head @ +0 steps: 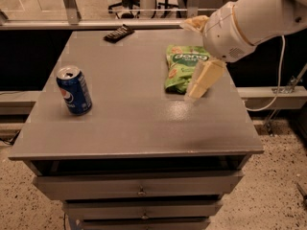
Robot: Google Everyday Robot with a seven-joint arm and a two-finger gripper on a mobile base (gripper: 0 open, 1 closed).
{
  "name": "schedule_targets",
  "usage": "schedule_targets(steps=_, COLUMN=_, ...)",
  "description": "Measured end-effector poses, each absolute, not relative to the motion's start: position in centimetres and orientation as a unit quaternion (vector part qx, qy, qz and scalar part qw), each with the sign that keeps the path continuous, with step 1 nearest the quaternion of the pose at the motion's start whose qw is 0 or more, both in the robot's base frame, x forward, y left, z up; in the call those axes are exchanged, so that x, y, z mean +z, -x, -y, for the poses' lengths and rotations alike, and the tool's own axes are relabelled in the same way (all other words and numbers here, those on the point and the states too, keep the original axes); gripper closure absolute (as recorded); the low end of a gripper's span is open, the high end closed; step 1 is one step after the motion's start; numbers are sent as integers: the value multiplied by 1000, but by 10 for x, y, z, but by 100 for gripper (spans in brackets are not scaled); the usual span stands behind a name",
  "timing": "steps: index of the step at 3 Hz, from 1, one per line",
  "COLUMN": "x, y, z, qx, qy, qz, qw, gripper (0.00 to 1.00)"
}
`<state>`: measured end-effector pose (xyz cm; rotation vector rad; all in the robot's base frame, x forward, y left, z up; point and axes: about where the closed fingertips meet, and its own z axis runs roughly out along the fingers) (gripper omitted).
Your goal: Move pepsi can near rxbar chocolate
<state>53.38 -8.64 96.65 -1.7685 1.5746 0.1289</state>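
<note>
The pepsi can (74, 90), blue with a silver top, stands upright on the left side of the grey table (134, 123). The rxbar chocolate (119, 33), a small flat dark wrapper, lies at the table's far edge, left of centre. My gripper (198, 51) hangs over the right part of the table, above the green bag, far from the can. Its two cream fingers (205, 79) are spread wide and hold nothing.
A green snack bag (181, 67) lies on the right half of the table, partly under the gripper. The table tops a cabinet with drawers (139, 190). Office chair legs and a rail stand behind the far edge.
</note>
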Motion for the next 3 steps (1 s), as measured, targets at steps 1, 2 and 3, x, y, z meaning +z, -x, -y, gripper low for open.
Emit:
schedule_targets(steps=1, x=956, y=-546, z=51, qx=81, qy=665, qz=-629, qw=395, gripper=0)
schedule_targets(steps=2, x=940, y=-561, z=-30, qx=181, qy=634, qz=-623, qw=422, gripper=0)
schedule_targets(steps=3, x=929, y=-562, z=-80, qx=260, qy=617, qz=-604, qw=431, gripper=0)
